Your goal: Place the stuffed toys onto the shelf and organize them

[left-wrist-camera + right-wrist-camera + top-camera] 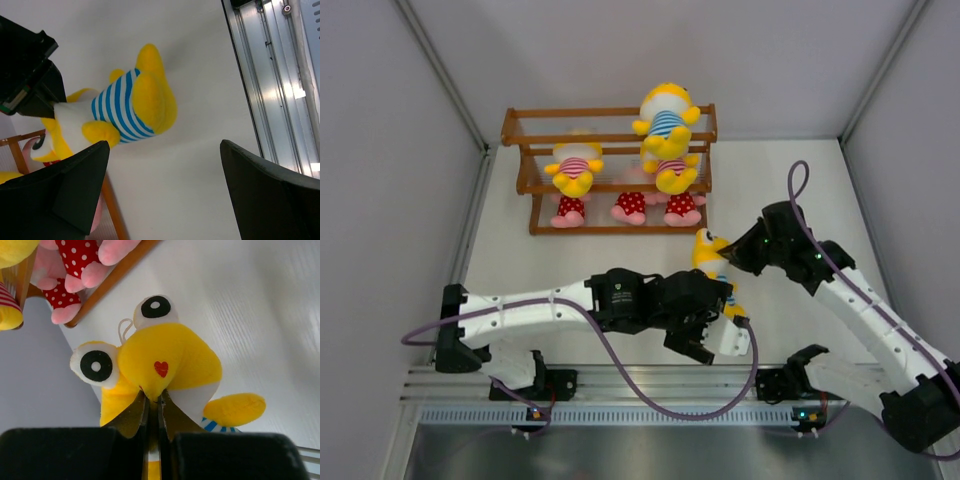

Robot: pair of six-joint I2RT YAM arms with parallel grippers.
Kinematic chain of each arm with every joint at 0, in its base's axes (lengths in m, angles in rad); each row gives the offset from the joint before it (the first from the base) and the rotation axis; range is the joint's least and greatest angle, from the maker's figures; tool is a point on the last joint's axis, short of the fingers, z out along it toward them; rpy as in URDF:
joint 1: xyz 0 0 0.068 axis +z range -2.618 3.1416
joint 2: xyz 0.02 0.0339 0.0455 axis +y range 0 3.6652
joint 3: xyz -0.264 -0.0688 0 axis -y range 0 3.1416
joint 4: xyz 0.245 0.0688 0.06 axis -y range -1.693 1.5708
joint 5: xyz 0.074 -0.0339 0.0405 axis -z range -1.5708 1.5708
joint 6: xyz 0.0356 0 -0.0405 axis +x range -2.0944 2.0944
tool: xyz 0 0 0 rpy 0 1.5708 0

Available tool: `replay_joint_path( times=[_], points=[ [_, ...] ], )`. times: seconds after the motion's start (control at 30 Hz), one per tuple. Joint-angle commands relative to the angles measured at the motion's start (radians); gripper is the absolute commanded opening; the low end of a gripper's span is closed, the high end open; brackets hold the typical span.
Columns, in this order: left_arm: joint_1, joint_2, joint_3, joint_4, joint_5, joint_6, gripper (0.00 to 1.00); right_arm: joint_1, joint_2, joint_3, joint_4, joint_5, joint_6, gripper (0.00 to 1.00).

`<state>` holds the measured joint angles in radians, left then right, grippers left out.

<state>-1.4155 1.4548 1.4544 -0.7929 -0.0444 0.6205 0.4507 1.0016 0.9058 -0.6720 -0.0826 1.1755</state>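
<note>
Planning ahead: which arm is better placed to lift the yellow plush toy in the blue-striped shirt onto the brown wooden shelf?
Right: the right gripper is shut on the yellow plush toy, at its face; the left gripper is open beside it.

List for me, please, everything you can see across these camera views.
shelf: one, brown wood, far middle of the table.
pink toys: three, red white-dotted outfits, bottom tier, side by side.
pink-striped toys: two, yellow, middle tier, left and right ends.
shelved blue-striped toy: one, yellow, top tier, right end.
loose blue-striped toy: one, yellow, in front of the shelf.
table: one, white.
cables: two, purple, along the arms.
left gripper: black, open, beside the loose toy.
right gripper: black, shut on the loose toy's face.
</note>
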Motion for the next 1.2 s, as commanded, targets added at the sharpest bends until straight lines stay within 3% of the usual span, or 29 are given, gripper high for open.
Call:
replay_joint_path(
  times=[0.0, 0.1, 0.23, 0.3, 0.33, 0.37, 0.57, 0.63, 0.67, 0.73, 0.77, 0.8, 0.87, 0.9, 1.0, 1.17],
  points=[
    [-0.032, 0.022, 0.043, 0.107, -0.022, 0.005, 0.98, 0.055, -0.001, 0.058, 0.017, 0.009, 0.061, 0.00],
    [-0.043, 0.042, 0.021, 0.127, -0.006, 0.021, 0.98, 0.089, -0.017, 0.053, 0.052, 0.015, 0.096, 0.00],
    [-0.043, 0.049, -0.046, 0.208, -0.108, 0.086, 0.98, 0.124, -0.035, 0.079, 0.048, 0.043, 0.113, 0.00],
    [-0.043, 0.050, -0.068, 0.254, -0.170, 0.113, 0.90, 0.131, -0.046, 0.082, 0.043, 0.038, 0.116, 0.00],
    [-0.043, 0.056, -0.068, 0.259, -0.199, 0.123, 0.81, 0.137, -0.049, 0.085, 0.045, 0.034, 0.116, 0.00],
    [-0.043, 0.058, -0.054, 0.259, -0.201, 0.120, 0.66, 0.138, -0.049, 0.084, 0.049, 0.032, 0.122, 0.00],
    [-0.042, 0.065, -0.054, 0.253, -0.232, 0.137, 0.42, 0.158, -0.070, 0.091, 0.071, 0.032, 0.128, 0.00],
    [-0.043, 0.055, -0.049, 0.253, -0.227, 0.130, 0.09, 0.158, -0.083, 0.099, 0.054, 0.047, 0.119, 0.00],
    [-0.043, 0.053, -0.036, 0.253, -0.236, 0.122, 0.00, 0.158, -0.083, 0.100, 0.046, 0.053, 0.113, 0.00],
    [-0.043, 0.041, -0.011, 0.238, -0.253, 0.104, 0.00, 0.158, -0.084, 0.104, 0.040, 0.063, 0.092, 0.00],
    [-0.042, 0.033, 0.026, 0.213, -0.262, 0.096, 0.00, 0.158, -0.083, 0.105, 0.038, 0.064, 0.057, 0.03],
    [-0.042, 0.020, 0.047, 0.196, -0.282, 0.087, 0.00, 0.158, -0.083, 0.110, 0.034, 0.064, 0.037, 0.17],
    [-0.037, 0.006, 0.140, 0.120, -0.290, 0.052, 0.00, 0.160, -0.072, 0.136, -0.007, 0.069, -0.039, 0.34],
    [-0.036, -0.008, 0.176, 0.095, -0.287, 0.038, 0.00, 0.157, -0.069, 0.148, -0.026, 0.076, -0.068, 0.50],
    [-0.028, -0.045, 0.328, -0.014, -0.278, -0.014, 0.00, 0.157, -0.069, 0.202, -0.109, 0.124, -0.173, 0.77],
    [0.042, -0.120, 0.457, -0.086, -0.248, -0.019, 0.00, 0.151, -0.089, 0.222, -0.132, 0.106, -0.270, 0.79]
  ],
)
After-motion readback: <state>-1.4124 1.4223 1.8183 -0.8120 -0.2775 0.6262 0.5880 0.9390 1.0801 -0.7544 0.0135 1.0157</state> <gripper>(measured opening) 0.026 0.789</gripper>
